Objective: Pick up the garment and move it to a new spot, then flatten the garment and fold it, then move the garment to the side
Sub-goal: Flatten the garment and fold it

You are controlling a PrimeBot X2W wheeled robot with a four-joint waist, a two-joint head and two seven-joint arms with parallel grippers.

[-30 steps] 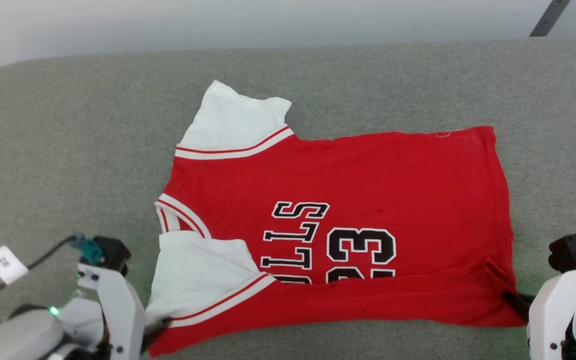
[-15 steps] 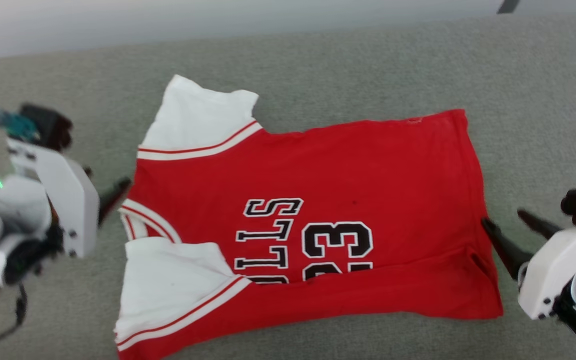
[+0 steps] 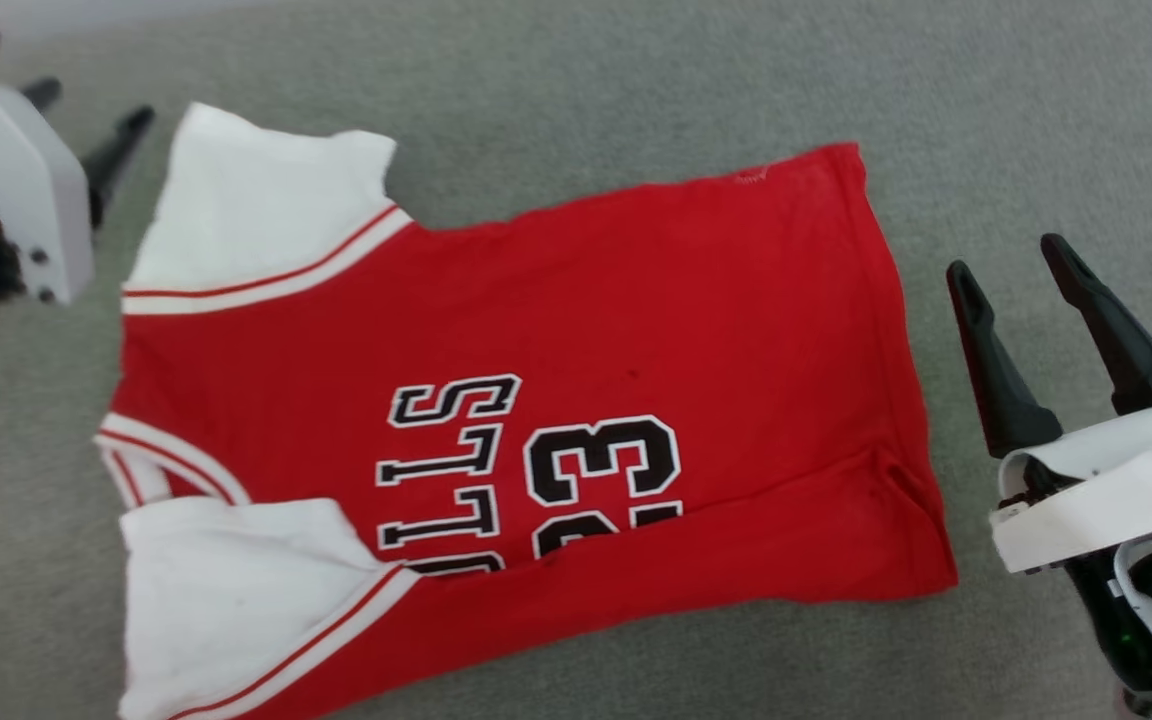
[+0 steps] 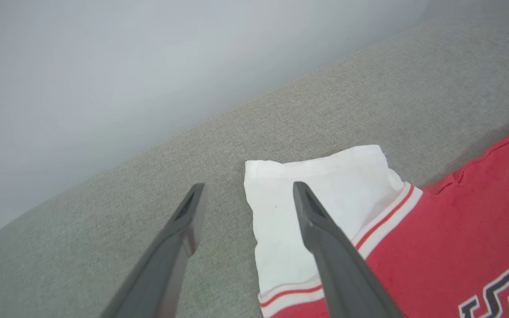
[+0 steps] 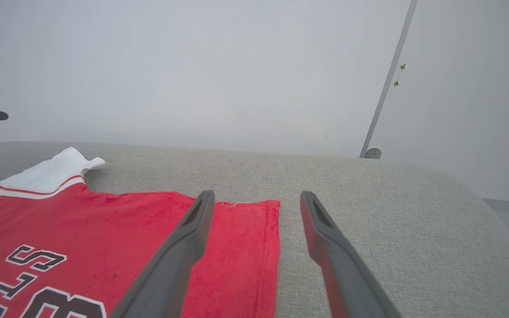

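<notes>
Red cloth, the garment: lies spread on the grey upholstery, between my two grippers in the head view; its near edge is folded up over the lower part of the black-and-white lettering.
White panels: two, both at my left end of the garment, each bordered by white-and-red stripe trim; the far one lies flat, the near one runs down to the bottom edge of the head view.
Left gripper: jaws spread wide, nothing between them. In the left wrist view one finger crosses the far white panel and the other lies over bare upholstery. Whether either touches the cloth I cannot tell.
Right gripper: jaws likewise wide apart and empty — it stands just beside the garment's red right-hand edge, clear of it, fingers pointing up the head view.
Pale wall: rises behind the upholstery's far edge.
</notes>
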